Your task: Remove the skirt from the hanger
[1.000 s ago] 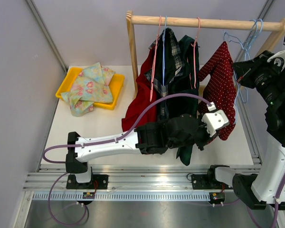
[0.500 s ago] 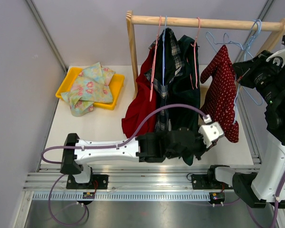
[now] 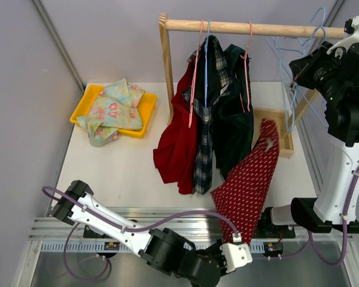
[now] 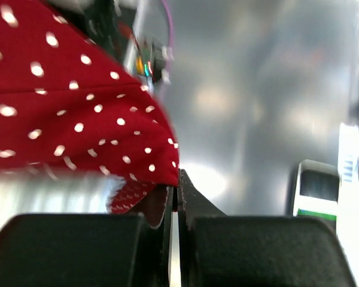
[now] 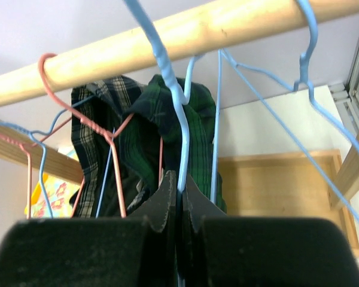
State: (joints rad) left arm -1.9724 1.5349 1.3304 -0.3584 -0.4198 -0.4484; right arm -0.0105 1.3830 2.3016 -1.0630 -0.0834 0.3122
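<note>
Your left pincer (image 4: 175, 194) clamps the hem of the skirt (image 3: 246, 185) at lower centre; the right pincer (image 5: 178, 188) is clenched on the blue hanger (image 5: 167, 78), upper right. Pull the skirt low and steady, checking that its top is free of the wire.

Left arm (image 3: 107, 220) withdrawn to near edge; skirt (image 3: 248, 185) dragged down with it, seemingly off blue hanger (image 5: 170, 81).

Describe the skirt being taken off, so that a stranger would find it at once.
Start at the wooden rail at the back of the table. Right of the clothes hanging from it, the skirt stretches slantwise down to the near edge, where the left gripper pinches its corner. It alone is red with white dots; the hanging red garment is plain.
</note>
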